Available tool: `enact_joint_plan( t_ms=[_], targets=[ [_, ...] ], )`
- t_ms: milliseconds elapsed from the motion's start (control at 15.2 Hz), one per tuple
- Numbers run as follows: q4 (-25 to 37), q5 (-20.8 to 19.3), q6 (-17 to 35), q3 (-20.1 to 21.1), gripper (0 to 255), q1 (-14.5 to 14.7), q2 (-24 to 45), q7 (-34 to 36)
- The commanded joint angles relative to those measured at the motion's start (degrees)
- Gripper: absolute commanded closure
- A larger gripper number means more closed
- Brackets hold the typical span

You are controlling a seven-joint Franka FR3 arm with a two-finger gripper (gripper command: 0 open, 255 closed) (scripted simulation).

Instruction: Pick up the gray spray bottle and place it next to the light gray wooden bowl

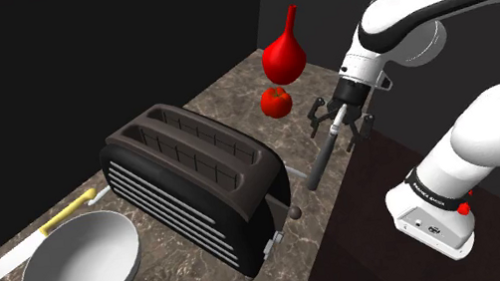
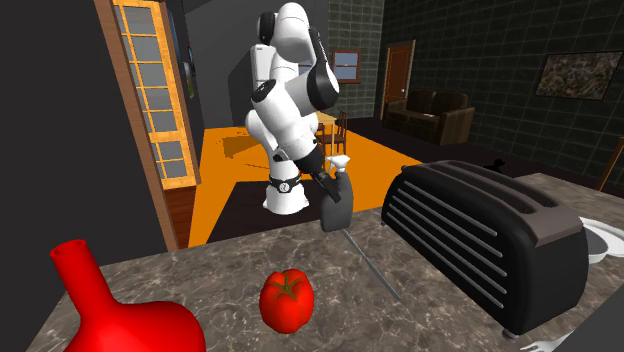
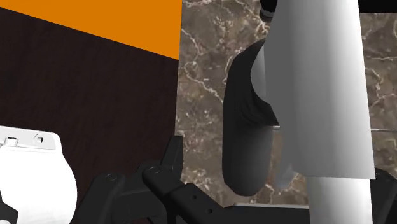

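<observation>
In the second exterior view, the closest thing is a red vase (image 2: 110,315) at the near edge of the brown marbled tabletop (image 2: 200,265). A red tomato (image 2: 287,300) sits just beside it. Past these, a thin grey line (image 2: 372,265) runs across the stone from the foot of the spray bottle toward the toaster; I cannot tell what it is. The black two-slot toaster (image 2: 480,235) takes up that view's right side.

Farther back, at the tabletop's far edge, is the spray bottle (image 2: 337,203), with a dark grey body and a pale trigger head, roughly upright. I cannot tell whether its base rests on the stone. The end effector (image 1: 342,123) is at the bottle's head. Its black fingers (image 3: 172,159) are spread, with the bottle between them. In the wrist view, a strip of marble shows between one finger and the bottle's dark body, so the bottle is not gripped.

The white arm (image 2: 290,90) rises behind the bottle. Beyond it are an orange floor (image 2: 240,170), a sofa (image 2: 435,112) and a door (image 2: 399,75).

In the shoulder view, the pale grey bowl (image 1: 79,264) sits on the far side of the toaster from the bottle, well apart from it. A yellow-handled utensil (image 1: 67,211) lies just beside the bowl.
</observation>
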Motion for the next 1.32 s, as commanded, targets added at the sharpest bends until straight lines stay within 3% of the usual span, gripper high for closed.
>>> enact_joint_plan(
  t_ms=[0,660,726,1254],
  targets=[
    [-0.6,2.1,2.2,1.1,0,1.2,1.3,-0.2],
    [-1.1,3.5,3.8,1.8,0,1.9,2.4,-0.7],
    [-1.1,3.5,3.8,1.8,255,1.9,2.4,-0.7],
    [-1.1,3.5,3.8,1.8,255,1.9,2.4,-0.7]
  ],
)
